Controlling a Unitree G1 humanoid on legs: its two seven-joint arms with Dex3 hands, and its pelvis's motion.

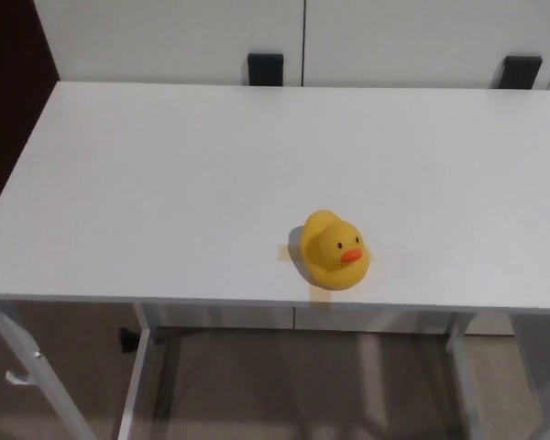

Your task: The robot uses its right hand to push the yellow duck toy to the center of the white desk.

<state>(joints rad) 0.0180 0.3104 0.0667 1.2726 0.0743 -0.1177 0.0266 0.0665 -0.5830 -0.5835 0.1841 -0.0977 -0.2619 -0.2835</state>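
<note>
yellow duck toy [330, 249]; upright; orange beak; near white desk [165, 183] front edge

White bench [165, 183], one item on its surface.
Yellow duck toy [331, 249] sits upright near the front edge, over tan tape marks [283, 252].

Soft, even indoor light falls on the white surface [165, 183], which reads pale grey with no hard glare. The yellow duck [333, 249] casts only a faint shadow to its left. The picture is slightly soft and grainy throughout. The floor below the surface lies dimmer and brownish.
</note>
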